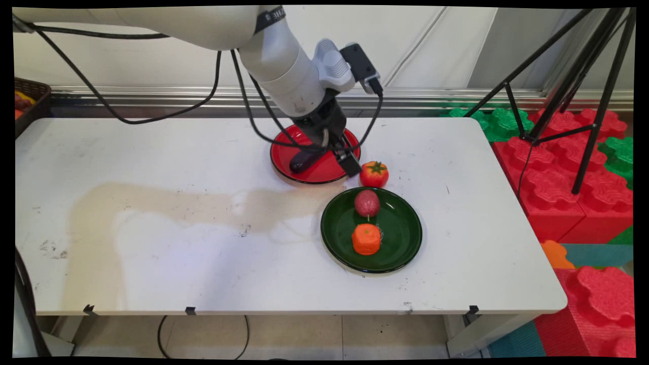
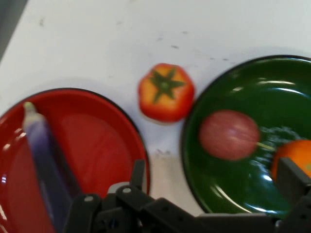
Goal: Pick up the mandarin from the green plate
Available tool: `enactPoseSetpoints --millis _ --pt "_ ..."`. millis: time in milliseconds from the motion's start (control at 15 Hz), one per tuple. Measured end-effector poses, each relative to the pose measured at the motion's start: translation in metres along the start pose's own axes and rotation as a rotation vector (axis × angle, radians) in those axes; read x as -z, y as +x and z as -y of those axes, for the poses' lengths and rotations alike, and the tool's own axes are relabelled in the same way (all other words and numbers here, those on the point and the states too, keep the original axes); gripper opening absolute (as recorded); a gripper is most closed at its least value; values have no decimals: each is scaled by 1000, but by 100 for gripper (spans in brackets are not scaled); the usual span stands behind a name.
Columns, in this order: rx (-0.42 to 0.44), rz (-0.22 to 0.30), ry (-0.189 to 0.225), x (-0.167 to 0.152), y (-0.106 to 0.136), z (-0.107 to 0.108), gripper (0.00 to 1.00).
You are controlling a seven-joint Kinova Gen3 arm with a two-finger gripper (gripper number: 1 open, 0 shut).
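Note:
My black gripper (image 1: 346, 158) hangs open with nothing between its fingers, low over the right rim of a red plate (image 1: 324, 175). A dark purple eggplant (image 1: 302, 161) lies on that plate, to the gripper's left. A red tomato (image 1: 374, 174) with a green stem sits on the table just right of the fingertip. In the hand view the gripper (image 2: 214, 182) spans the gap between the red plate (image 2: 97, 141) and the green plate (image 2: 228, 194). The tomato (image 2: 166, 92) lies beyond it, and the eggplant (image 2: 43, 160) is at the left.
A green plate (image 1: 400, 238) near the front holds a dark red fruit (image 1: 367, 203) and an orange (image 1: 366, 239). A brown basket (image 1: 30, 101) sits at the far left edge. A black tripod (image 1: 583, 101) and foam blocks (image 1: 557, 172) stand right of the table.

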Motion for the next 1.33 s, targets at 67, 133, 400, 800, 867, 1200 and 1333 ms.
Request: enactPoseSetpoints --millis 67,133,400,800,867,1200,1333 --pt "-7 6 -15 6 0 -8 100" --pt "-11 11 -24 9 1 -14 100" --pt "-18 49 -59 21 4 -45 100" --pt "-32 148 -70 15 13 -91 100" --pt "-33 164 -68 11 15 -96 100" --pt "-42 217 -66 -20 20 -108 100" --pt "-44 234 -69 -35 21 -110 100"
